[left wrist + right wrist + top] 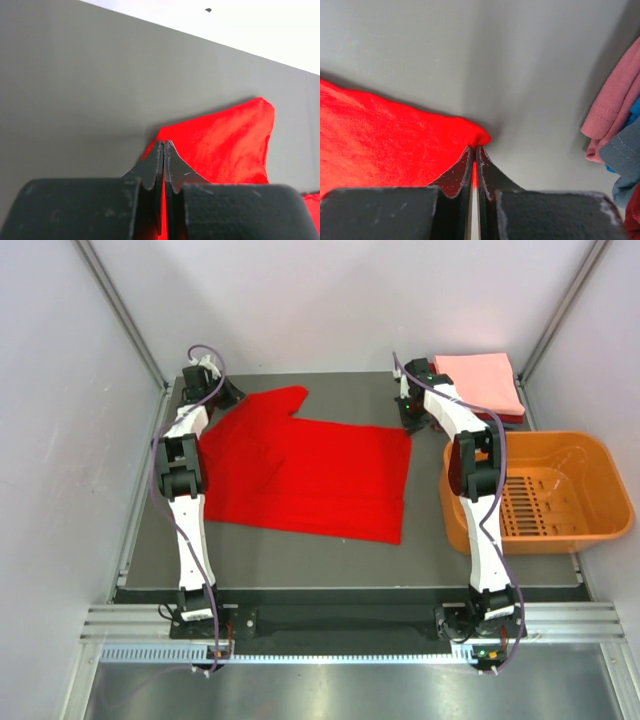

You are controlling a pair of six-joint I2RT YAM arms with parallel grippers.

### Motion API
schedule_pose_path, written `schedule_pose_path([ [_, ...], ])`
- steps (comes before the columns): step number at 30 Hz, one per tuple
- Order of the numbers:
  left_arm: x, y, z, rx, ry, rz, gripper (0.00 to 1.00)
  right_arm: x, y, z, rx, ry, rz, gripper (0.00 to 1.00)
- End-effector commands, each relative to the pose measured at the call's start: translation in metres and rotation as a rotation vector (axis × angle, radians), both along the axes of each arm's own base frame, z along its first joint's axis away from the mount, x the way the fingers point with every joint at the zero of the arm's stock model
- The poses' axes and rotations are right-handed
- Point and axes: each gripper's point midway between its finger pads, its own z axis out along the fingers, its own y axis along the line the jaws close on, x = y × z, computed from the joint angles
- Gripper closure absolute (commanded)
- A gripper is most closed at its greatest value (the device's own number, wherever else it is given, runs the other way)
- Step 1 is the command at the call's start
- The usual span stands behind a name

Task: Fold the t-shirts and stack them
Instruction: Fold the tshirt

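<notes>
Looking down from the top view, I see the red t-shirt (310, 475) spread flat on the table (300, 560). Its long axis runs left to right, with a sleeve poking toward the far left. My left gripper (226, 394) sits at that far-left sleeve and my right gripper (408, 422) at the far-right corner. The whole body of the cloth lies on the near side of both claws, so I judge the coming fold has to draw the far edge toward me. The folded stack (480, 380) lies just beyond the right arm, with the orange basket (600, 455) beside it.

In the left wrist view, the left gripper (164, 145) has its jaws pinched together, a sliver of red between them. The sleeve (225, 140) bulges off to the right, smooth and slightly lifted.

In the right wrist view, the right gripper (474, 149) is likewise clamped on a red corner. The shirt (385, 135) fans out to the left, and the salmon-pink (615, 95) and grey-blue (625, 150) folds sit near on the right.
</notes>
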Motion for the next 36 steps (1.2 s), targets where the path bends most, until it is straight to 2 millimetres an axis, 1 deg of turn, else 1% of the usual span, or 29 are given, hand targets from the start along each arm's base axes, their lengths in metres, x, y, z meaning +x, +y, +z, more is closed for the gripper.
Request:
schedule_pose_path([
  [1, 0.012, 0.002, 0.044, -0.001, -0.131, -0.015, 1.00, 0.015, -0.009, 0.033, -0.008, -0.101, -0.011, 1.00],
  [3, 0.012, 0.001, 0.047, -0.004, -0.135, -0.021, 1.00, 0.015, -0.007, 0.040, -0.004, -0.114, -0.007, 1.00],
  [4, 0.012, 0.001, 0.047, -0.003, -0.135, -0.019, 1.00, 0.016, -0.008, 0.047, -0.006, -0.129, -0.012, 1.00],
  [5, 0.012, 0.003, 0.049, -0.001, -0.138, -0.014, 1.00, 0.016, -0.008, 0.050, -0.006, -0.138, -0.011, 1.00],
  [8, 0.015, 0.012, 0.047, 0.029, -0.137, 0.022, 1.00, 0.017, -0.008, 0.059, -0.005, -0.156, -0.011, 1.00],
  [10, 0.015, 0.022, 0.039, 0.067, -0.114, 0.063, 1.00, 0.016, -0.008, 0.062, -0.005, -0.159, -0.013, 1.00],
  [11, 0.013, 0.029, 0.031, 0.100, -0.081, 0.085, 0.91, 0.014, -0.007, 0.061, -0.006, -0.153, -0.014, 1.00],
  [12, 0.011, 0.033, 0.027, 0.124, -0.065, 0.105, 0.84, 0.014, -0.006, 0.062, -0.005, -0.154, -0.014, 1.00],
  [13, 0.007, 0.041, 0.018, 0.147, -0.024, 0.129, 0.78, 0.014, -0.006, 0.064, -0.005, -0.159, -0.013, 1.00],
  [14, 0.005, 0.042, 0.018, 0.173, -0.020, 0.122, 0.71, 0.013, -0.006, 0.064, -0.009, -0.158, -0.012, 1.00],
  [16, -0.002, 0.043, 0.011, 0.190, 0.013, 0.116, 0.68, 0.013, -0.004, 0.067, -0.009, -0.164, -0.009, 1.00],
  [18, -0.007, 0.042, 0.010, 0.201, 0.024, 0.103, 0.66, 0.015, -0.002, 0.070, -0.004, -0.174, -0.007, 1.00],
  [20, -0.012, 0.042, 0.003, 0.205, 0.040, 0.099, 0.63, 0.016, -0.001, 0.072, -0.003, -0.180, -0.004, 1.00],
  [22, -0.012, 0.036, 0.001, 0.194, 0.034, 0.073, 0.60, 0.016, -0.001, 0.070, -0.005, -0.176, -0.001, 1.00],
  [23, -0.013, 0.028, -0.003, 0.177, 0.031, 0.036, 0.60, 0.014, -0.001, 0.069, -0.005, -0.171, -0.002, 1.00],
  [25, -0.009, 0.020, -0.003, 0.166, 0.001, 0.014, 0.59, 0.013, 0.000, 0.069, -0.004, -0.170, 0.002, 1.00],
  [26, -0.008, 0.014, -0.010, 0.157, 0.002, 0.005, 0.59, 0.013, 0.001, 0.068, -0.003, -0.166, 0.003, 1.00],
  [28, -0.003, 0.007, -0.010, 0.135, -0.026, -0.014, 0.59, 0.012, 0.004, 0.068, -0.002, -0.166, 0.007, 1.00],
  [29, 0.000, 0.004, -0.014, 0.118, -0.025, -0.014, 0.59, 0.012, 0.004, 0.069, -0.002, -0.168, 0.009, 1.00],
  [32, 0.007, 0.000, -0.016, 0.082, -0.036, -0.016, 0.59, 0.011, 0.009, 0.072, 0.001, -0.172, 0.017, 1.00],
  [34, 0.007, -0.002, -0.018, 0.064, -0.037, -0.018, 0.58, 0.010, 0.010, 0.073, -0.003, -0.174, 0.021, 1.00],
  [36, 0.011, -0.006, -0.016, 0.044, -0.063, -0.023, 0.58, 0.011, 0.011, 0.074, -0.007, -0.179, 0.025, 1.00],
])
